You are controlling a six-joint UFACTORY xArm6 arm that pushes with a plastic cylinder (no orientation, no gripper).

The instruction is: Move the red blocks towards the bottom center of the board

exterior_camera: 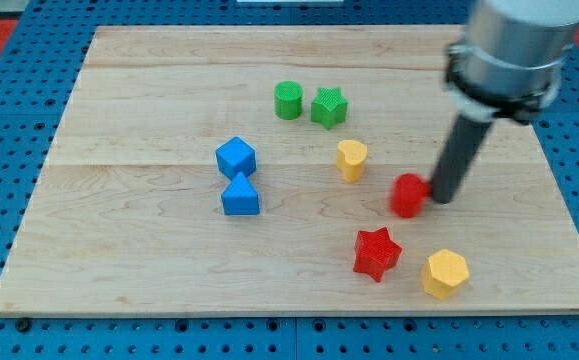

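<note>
A red round block [407, 195] lies right of the board's middle. A red star block [377, 252] lies below it, toward the view's bottom. My tip [440, 199] is the lower end of a dark rod that comes down from the view's top right. It stands right against the right side of the red round block, and looks to be touching it. The red star is about a block's width below and left of the tip.
A yellow hexagon block [445, 273] lies right of the red star. A yellow block [351, 159] lies up left of the red round block. A green cylinder [288, 100] and a green star [329, 107] sit near the top middle. Two blue blocks [237, 175] sit left of centre. The wooden board [119, 250] lies on blue pegboard.
</note>
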